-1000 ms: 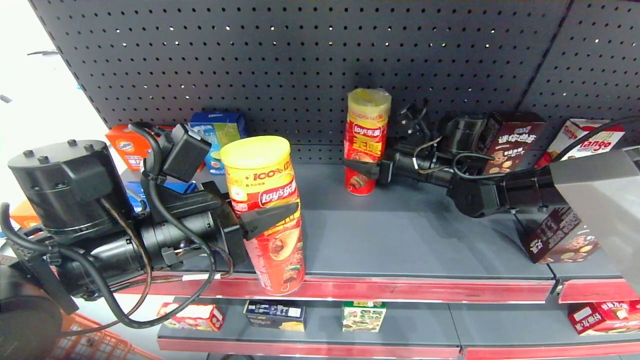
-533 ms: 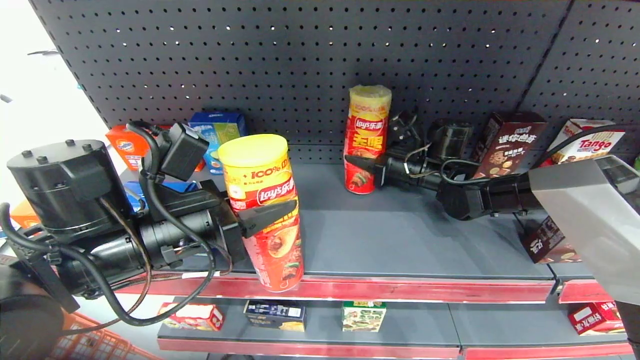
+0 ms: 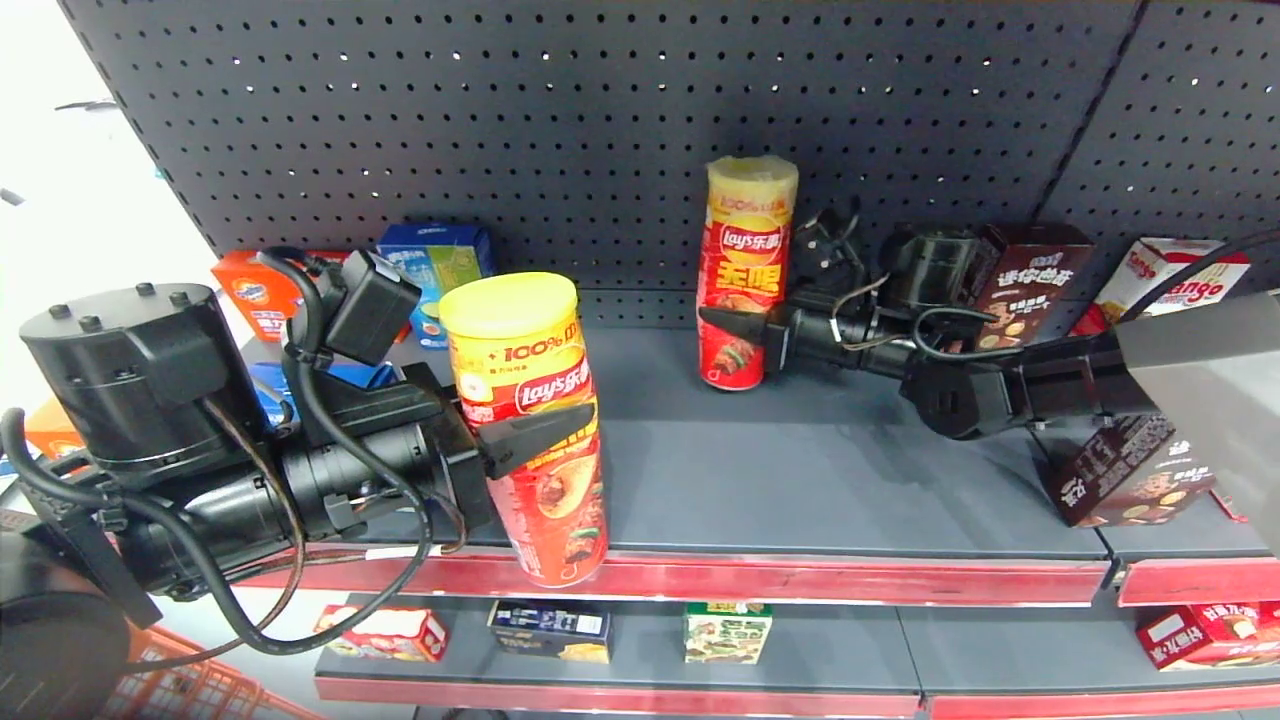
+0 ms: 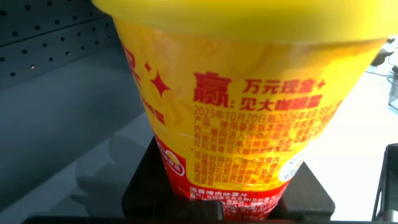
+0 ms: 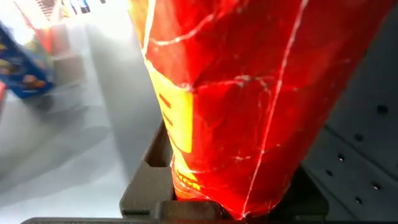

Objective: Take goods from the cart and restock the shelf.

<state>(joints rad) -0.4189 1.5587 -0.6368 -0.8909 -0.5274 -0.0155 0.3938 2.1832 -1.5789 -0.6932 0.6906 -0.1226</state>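
head view: the left gripper [image 3: 535, 432] is clamped on the left can [image 3: 520, 380] about mid-height. the can is upright, just in front of the shelf [image 3: 820, 480] at its red lip, not yet over it. the right gripper [image 3: 735, 330] pinches the right can [image 3: 748, 250] low on its body, deep on the shelf near its back, leaning a little; i cannot tell whether its base touches the shelf. i judge both to be light paperboard tubes: stiff enough for a side pinch, glossy enough to swivel or slip, and easily dented if squeezed hard. a hold near the middle suits best. both are capped, contents hidden. boxes [image 3: 1030, 270] stand on the shelf. a corner of the cart [image 3: 190, 690] shows below the shelf, its load hidden.

left wrist view: the left can [image 4: 249, 124] sits between the jaws, its yellow lid [image 4: 249, 15] on.

right wrist view: the right can [image 5: 249, 112] sits between the jaws, its wrap creased.
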